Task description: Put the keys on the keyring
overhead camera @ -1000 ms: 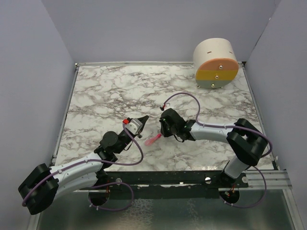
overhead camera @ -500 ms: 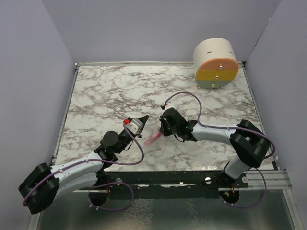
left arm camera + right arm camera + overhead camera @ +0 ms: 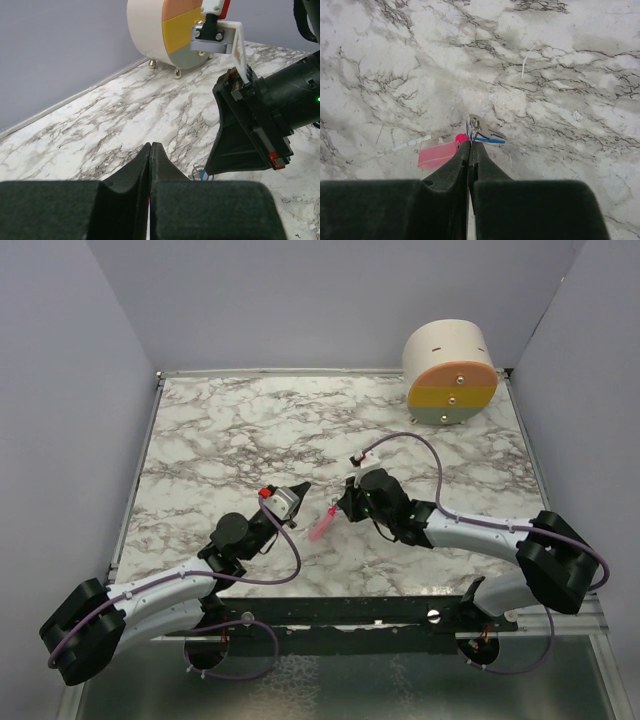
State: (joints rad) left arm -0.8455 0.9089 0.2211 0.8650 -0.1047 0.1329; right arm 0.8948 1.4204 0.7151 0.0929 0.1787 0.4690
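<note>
My right jaws are pinched on the red end of the keyring (image 3: 437, 156) at mid-frame, the blue key (image 3: 492, 141) just beyond, lifted off the worktop (image 3: 560, 60); my left jaws are closed, empty.

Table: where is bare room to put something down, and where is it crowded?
Free: the far-left part of the table, and the patch in front of the round box. Crowded: the middle, where left gripper, right gripper and keyring sit close.

The keyring (image 3: 437, 156) shows its pink-red tag slanting left, with the thin silver ring at the red end nipped in the right gripper (image 3: 468, 146). And the tiny blue-headed key (image 3: 490, 140) sits right against that ring, pointing right.
</note>
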